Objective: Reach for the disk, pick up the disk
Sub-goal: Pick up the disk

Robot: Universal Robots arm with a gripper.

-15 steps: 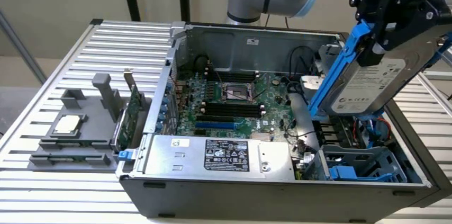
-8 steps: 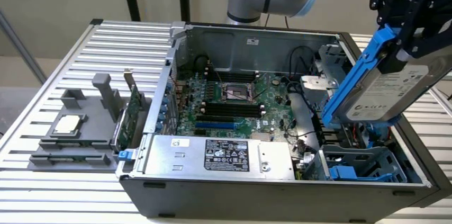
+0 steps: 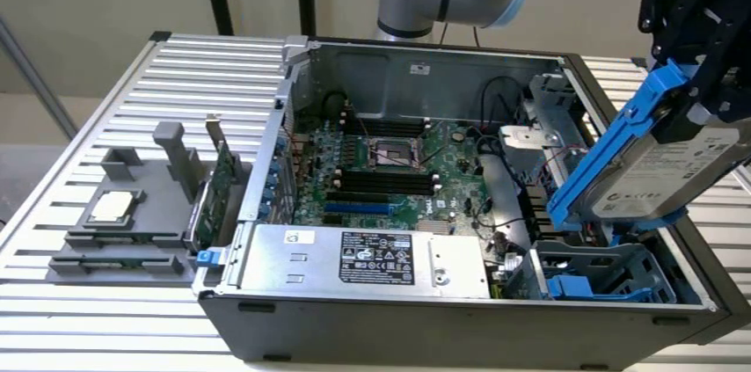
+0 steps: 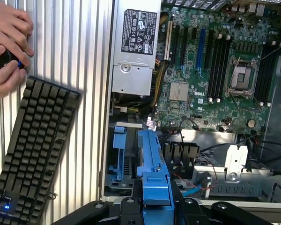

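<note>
Exterior view: tool [image 3: 692,104] (cropped) grips disk [image 3: 657,170]

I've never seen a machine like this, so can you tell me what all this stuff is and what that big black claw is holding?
It is a robot arm working on an opened computer case. One picture comes from a camera standing nearby; the other comes from a camera on the robot's wrist, looking down past its claw. The claw is called a gripper. It is closed on the disk, a grey hard drive in a blue plastic frame, and holds it tilted, up above the case. Inside the case you can see the green motherboard and a silver power-supply box. Beside the case, on a grey stand, lies a small square chip. On the ribbed metal table there is also a black keyboard, and a person's hands are close to it.
</note>
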